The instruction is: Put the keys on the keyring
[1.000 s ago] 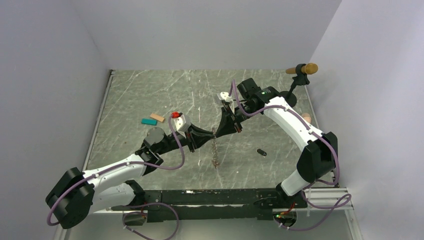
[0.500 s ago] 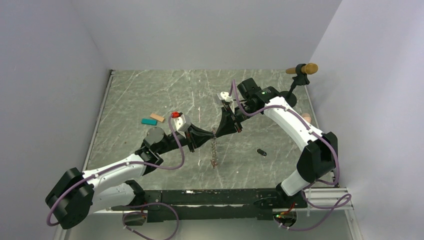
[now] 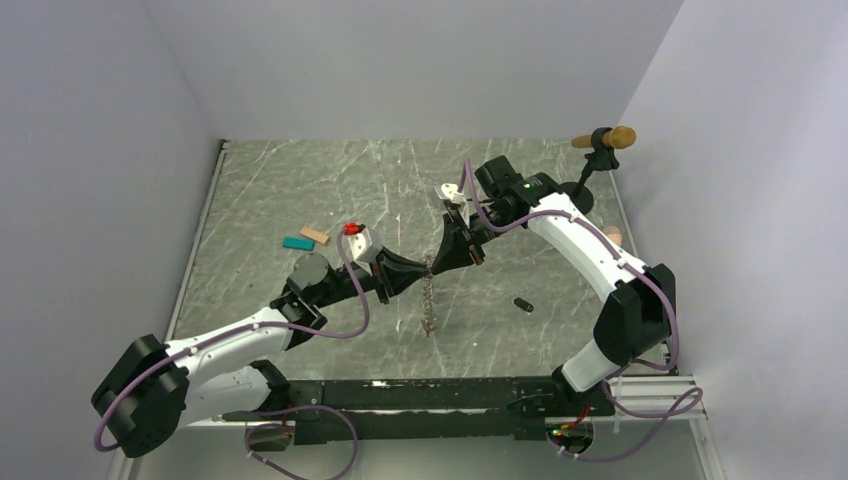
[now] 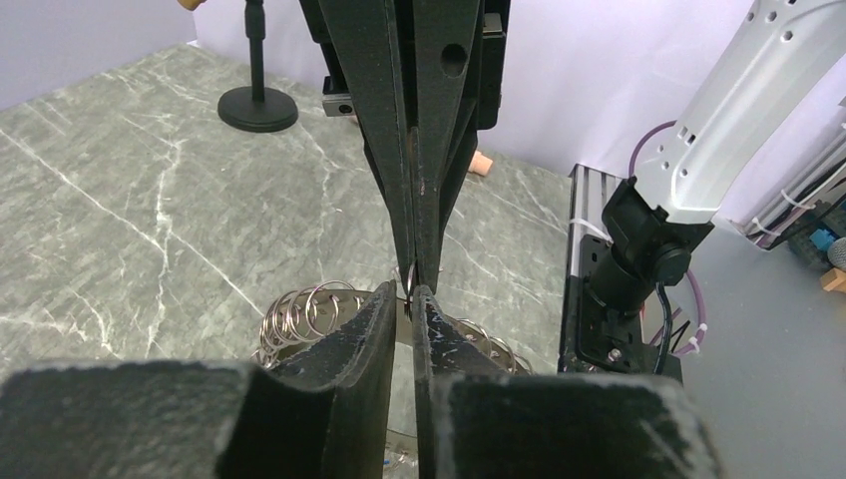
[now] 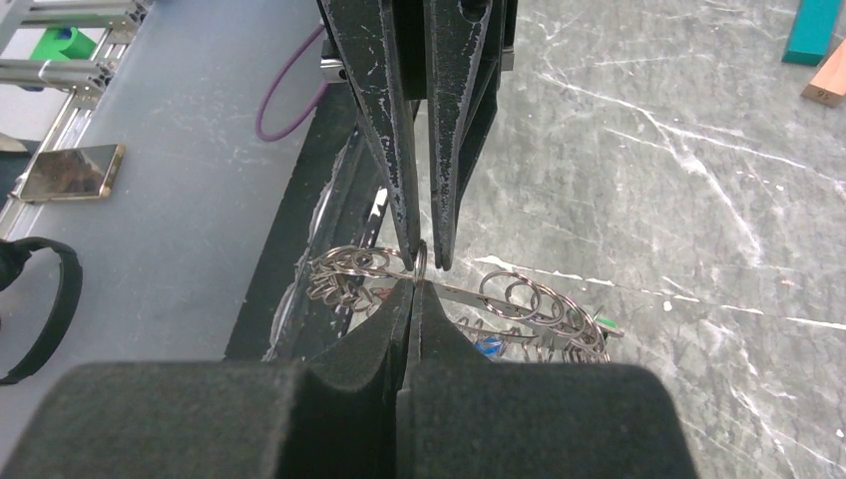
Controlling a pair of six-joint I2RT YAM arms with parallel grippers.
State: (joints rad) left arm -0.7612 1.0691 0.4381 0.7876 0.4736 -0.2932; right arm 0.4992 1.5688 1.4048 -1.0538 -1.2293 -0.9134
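Found right gripper point(image 3: 435, 263) pressed together on a top loop of the keyring point(image 3: 429, 300), long axis hanging straight down from the grip. Found left gripper point(image 3: 423, 269) tip to tip opposite, narrowed to a slit around that same loop; cannot confirm a pinch. Judged both arms equally near. Noted a dark key point(image 3: 522, 304) lying loose on the table, below and off to the right gripper's outer side. Noted coloured bits point(image 5: 486, 346) among the loops

The keyring point(image 3: 429, 295), a silvery chain of small linked metal rings, is hanging straight down over the worktop point(image 3: 300, 190). One black-headed key point(image 3: 522, 304) is lying apart, to its right.
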